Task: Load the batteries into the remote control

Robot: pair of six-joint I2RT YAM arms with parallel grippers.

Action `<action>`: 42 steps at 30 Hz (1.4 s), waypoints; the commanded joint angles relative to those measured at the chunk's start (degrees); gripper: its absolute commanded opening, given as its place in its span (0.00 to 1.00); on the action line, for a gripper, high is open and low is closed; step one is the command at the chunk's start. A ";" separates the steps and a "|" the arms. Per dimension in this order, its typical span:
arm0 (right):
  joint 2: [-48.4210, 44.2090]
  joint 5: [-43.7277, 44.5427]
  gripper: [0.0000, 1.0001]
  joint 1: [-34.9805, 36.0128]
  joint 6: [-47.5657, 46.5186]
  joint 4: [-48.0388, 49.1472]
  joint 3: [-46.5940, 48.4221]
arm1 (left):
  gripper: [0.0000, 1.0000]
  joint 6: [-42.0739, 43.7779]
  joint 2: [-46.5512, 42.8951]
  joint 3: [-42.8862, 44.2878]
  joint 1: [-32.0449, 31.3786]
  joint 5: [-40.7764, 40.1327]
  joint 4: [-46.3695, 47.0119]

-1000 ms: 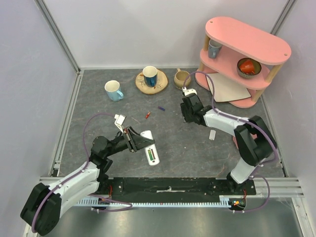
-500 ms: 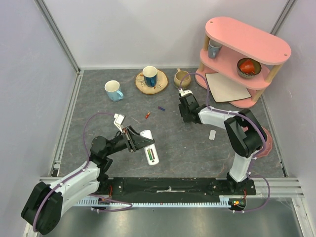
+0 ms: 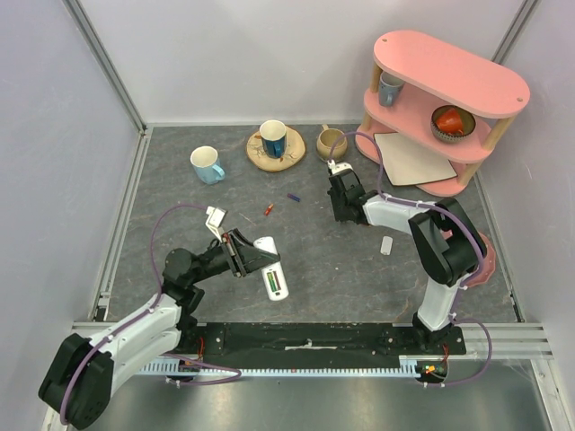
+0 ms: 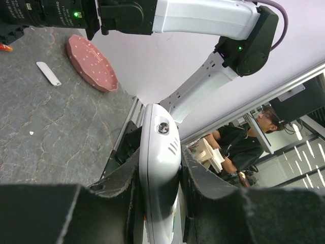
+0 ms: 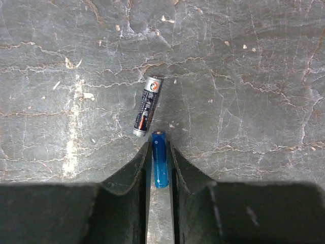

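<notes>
- Grips the remote control (image 3: 271, 263) in the left end effector (image 3: 244, 255), clenched on its far end, left of the middle of the table (image 3: 180, 189).
- Holds it with the dark slot (image 3: 278, 285) facing up at the end nearer the arm bases; something green in that slot, too small to make out.
- Pinches the white body edge-on between both pads (image 4: 127, 183), as seen from the left wrist.
- Cannot tell whether the remote's free end rests on the table.
- Lowers no part of the right end effector (image 5: 159, 148) out of sight: fingers (image 5: 133, 175) down at the table, straddling a blue battery (image 5: 160, 161) that lies flat, lengthwise between them.
- Stands close against that battery on both sides; cannot tell whether pressing it or just short of contact.
- Has a dark grey battery (image 5: 147, 105) lying just beyond the fingertips, slanted, its near end just beside the blue battery's far end.
- Has a red battery (image 3: 269, 209) and a blue-purple battery (image 3: 293, 197) loose on the table between the two end effectors, near each other, apart.
- Has a small white strip (image 3: 386, 244) lying beside the right forearm.
</notes>
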 commanded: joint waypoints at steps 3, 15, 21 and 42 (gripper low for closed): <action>-0.42 -2.93 0.19 -0.45 -0.16 0.80 -2.94 | 0.02 -1.39 -1.75 0.58 0.36 1.21 2.17; -10.00 -12.00 0.00 3.57 -9.00 -2.62 -1.99 | 0.02 -1.66 -6.84 0.14 0.36 -0.19 -2.05; -13.52 -5.68 0.00 13.95 -21.75 -5.00 -1.45 | 0.02 -2.89 -11.58 -0.74 0.36 -1.68 -5.65; -17.65 -2.86 0.00 16.25 4.63 -5.53 -9.79 | 0.02 -3.24 -22.75 -2.41 0.36 -9.33 -24.28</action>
